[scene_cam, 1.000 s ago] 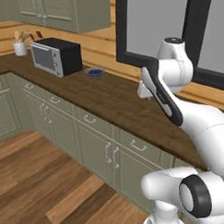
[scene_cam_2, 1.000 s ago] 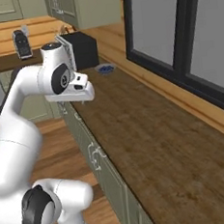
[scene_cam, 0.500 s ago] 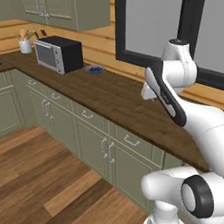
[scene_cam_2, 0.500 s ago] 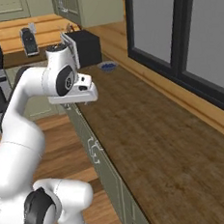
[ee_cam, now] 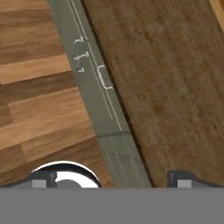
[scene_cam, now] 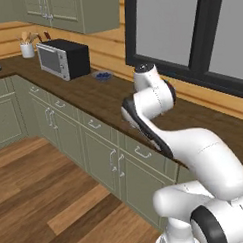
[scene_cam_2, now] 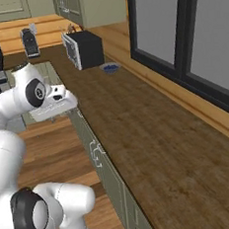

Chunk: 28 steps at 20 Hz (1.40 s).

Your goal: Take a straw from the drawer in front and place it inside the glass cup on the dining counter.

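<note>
Up close, the hand view shows the gripper (ee_cam: 112,177) with its two dark fingertips (ee_cam: 41,177) spread as wide as they go, one at each lower corner, with nothing between them. It looks straight down over the front edge of a dark, wood-grain worktop (ee_cam: 170,83), above a narrow strip of sage-green cabinet fronts and a warm plank floor (ee_cam: 39,100). On that strip sits the drawer (ee_cam: 99,83), seen edge-on, its curved silver bar handle (ee_cam: 104,77) the only clear feature. The drawer is closed, so whatever lies inside it is hidden.

From the right base view, the gripper's flat white hand (scene_cam_2: 54,106) hangs just off the worktop's edge; its fingertips are too small to make out there. From the left base view, the hand is hidden behind the arm's own white, rounded links.

Farther along the worktop stand a black boxy microwave (scene_cam: 63,58) and, just beside it, a small blue bowl (scene_cam: 102,75) whose contents are too blurred to tell. A pale utensil holder (scene_cam: 26,48) with wooden handles sits beyond.
</note>
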Available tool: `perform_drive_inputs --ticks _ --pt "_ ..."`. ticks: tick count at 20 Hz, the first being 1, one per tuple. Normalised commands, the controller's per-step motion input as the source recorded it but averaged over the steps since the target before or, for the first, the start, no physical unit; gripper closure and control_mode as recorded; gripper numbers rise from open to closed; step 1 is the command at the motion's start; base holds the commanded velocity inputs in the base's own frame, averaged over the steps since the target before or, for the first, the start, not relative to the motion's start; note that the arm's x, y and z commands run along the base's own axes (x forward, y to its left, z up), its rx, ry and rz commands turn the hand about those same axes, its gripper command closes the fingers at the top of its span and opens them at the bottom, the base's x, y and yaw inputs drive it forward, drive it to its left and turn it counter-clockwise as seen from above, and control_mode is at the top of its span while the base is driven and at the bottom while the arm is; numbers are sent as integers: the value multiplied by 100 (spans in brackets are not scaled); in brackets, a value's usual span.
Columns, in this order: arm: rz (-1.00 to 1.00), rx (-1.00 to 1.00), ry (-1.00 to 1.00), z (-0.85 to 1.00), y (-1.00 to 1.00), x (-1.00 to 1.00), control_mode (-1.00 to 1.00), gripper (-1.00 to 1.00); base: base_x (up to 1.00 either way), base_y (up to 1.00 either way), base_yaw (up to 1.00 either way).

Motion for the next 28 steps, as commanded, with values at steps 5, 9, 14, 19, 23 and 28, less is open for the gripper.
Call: perform_drive_inputs --ticks 5,9,14,19,23,28 --pt "0 -41 0 -90 72 51 -100 -100 0 0 0" --pt "0 -40 1 -100 58 57 -100 -100 0 0 0" --pt "-3 -33 5 -92 32 61 -100 -100 0 0 0" --pt "-6 -23 7 -72 1 81 -100 -100 0 0 0" --pt "-7 -20 2 -64 -3 79 -100 -100 0 0 0" --pt "-3 -16 5 -75 -6 66 -100 -100 0 0 0"
